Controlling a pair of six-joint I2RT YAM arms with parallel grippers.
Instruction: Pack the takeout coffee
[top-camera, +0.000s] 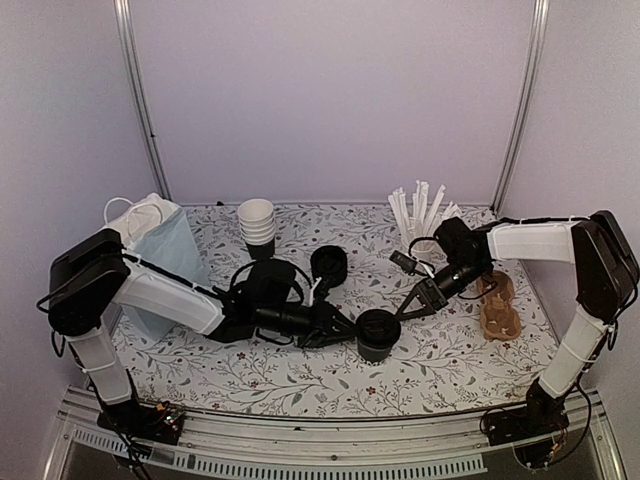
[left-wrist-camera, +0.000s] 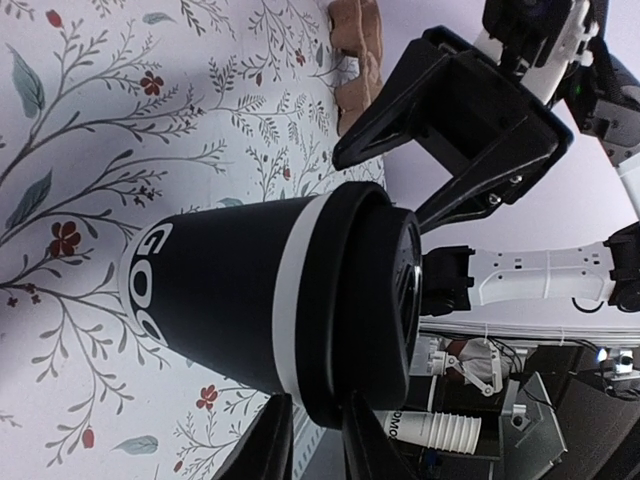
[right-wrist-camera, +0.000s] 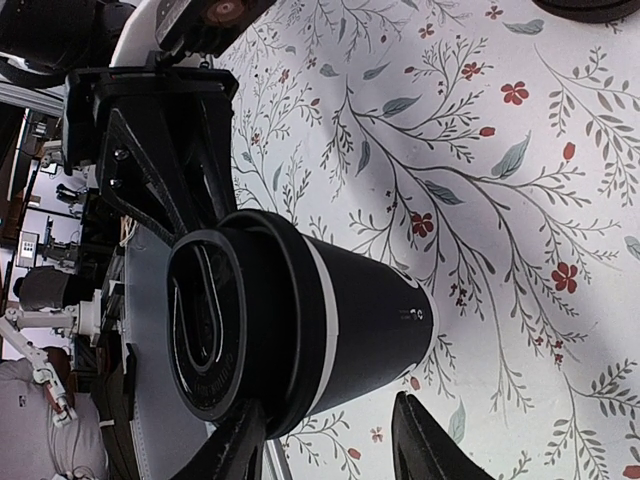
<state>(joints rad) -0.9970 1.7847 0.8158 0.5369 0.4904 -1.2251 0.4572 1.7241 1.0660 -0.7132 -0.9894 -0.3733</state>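
Standing upright on the flowered table (top-camera: 300, 385), the takeout coffee (top-camera: 378, 335) sits directly at the tips of the left gripper (top-camera: 348, 328), which reaches it from the side. Its lid (left-wrist-camera: 390, 300) is seated on the cup, above a whitish band at the rim. In the left wrist view that gripper's two fingers (left-wrist-camera: 268, 440) are drawn close together on either side of the lid's edge. Whether they actually press on it cannot be told, since the contact lies at the very edge of the view.

The right gripper (top-camera: 405, 312) hangs on the far side of the cup from the left one, just beside the lid and slightly above it. Its fingers (right-wrist-camera: 235, 445) are spread apart and hold nothing, and the cup lies ahead of them in its own wrist view.

Behind the right gripper, off toward its wrist, a brown pulp carrier (top-camera: 497, 305) lies on the table. Beyond the left gripper, well past the cup, stands a nested stack of cups (top-camera: 257, 222).
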